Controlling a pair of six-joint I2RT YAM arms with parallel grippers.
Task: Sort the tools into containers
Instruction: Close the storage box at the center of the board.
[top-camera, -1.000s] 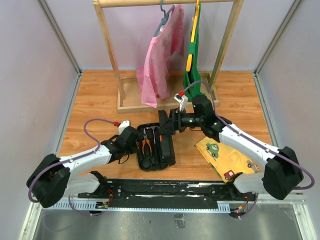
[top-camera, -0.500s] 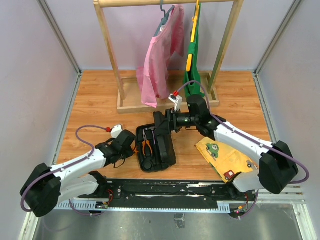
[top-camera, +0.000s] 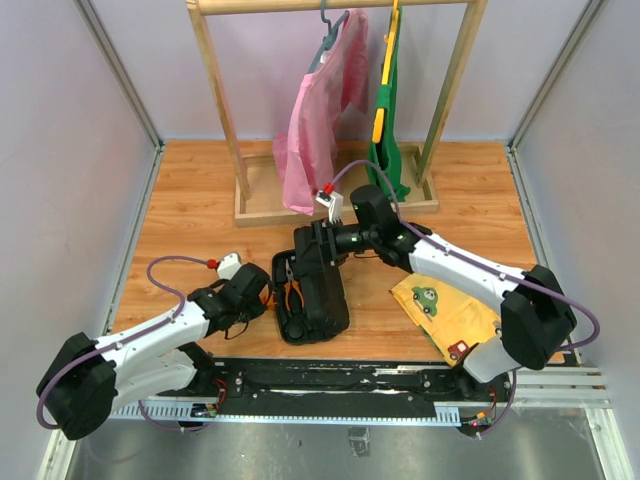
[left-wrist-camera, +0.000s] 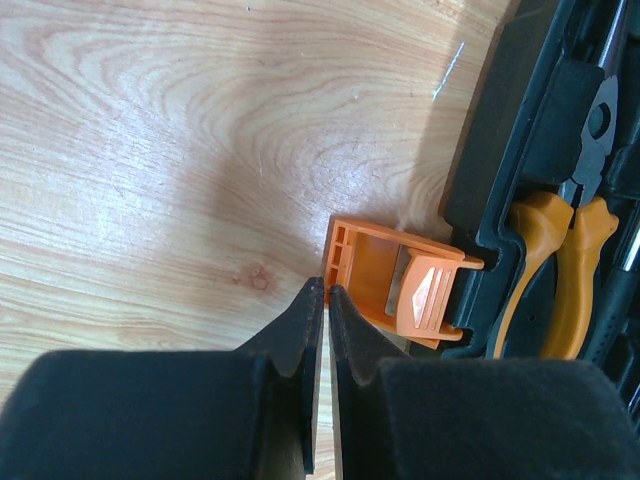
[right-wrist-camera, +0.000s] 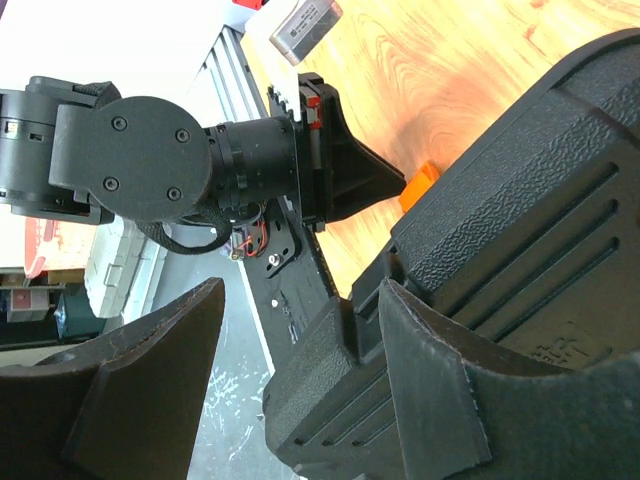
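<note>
The black tool case (top-camera: 312, 320) lies on the wooden surface (top-camera: 190, 200) at mid-width, close to the arm bases, with its long axis running near to far at a slight lean. Its lower half lies flat, and orange-handled pliers (left-wrist-camera: 560, 275) sit in one moulded slot. The lid (top-camera: 325, 270) stands tilted over that half. It seems hinged along the right long edge, so it would swing down toward the left.

The right gripper (top-camera: 318, 248) is at the lid's far end. Its jaws are spread wide and straddle the lid's rim. One finger (right-wrist-camera: 440, 400) lies against the textured outer shell and the other stands clear of it. This reads as a push or a prop rather than a pinch.

The left gripper (top-camera: 258, 296) sits low at the case's left side. Its jaws are all but closed, with only a slit between them and nothing held.

The orange latch (left-wrist-camera: 400, 290) hangs off the case's left long edge, flipped outward onto the surface. It lies immediately right of the left jaw tips, touching or very nearly so; I cannot tell which.

The work looks to be at the closing step. The latch cannot be snapped until the lid's free edge comes down to the left edge. The left arm is by far the nearer to the latch. The risk is that the latch or the left tips get caught under the descending rim.
</note>
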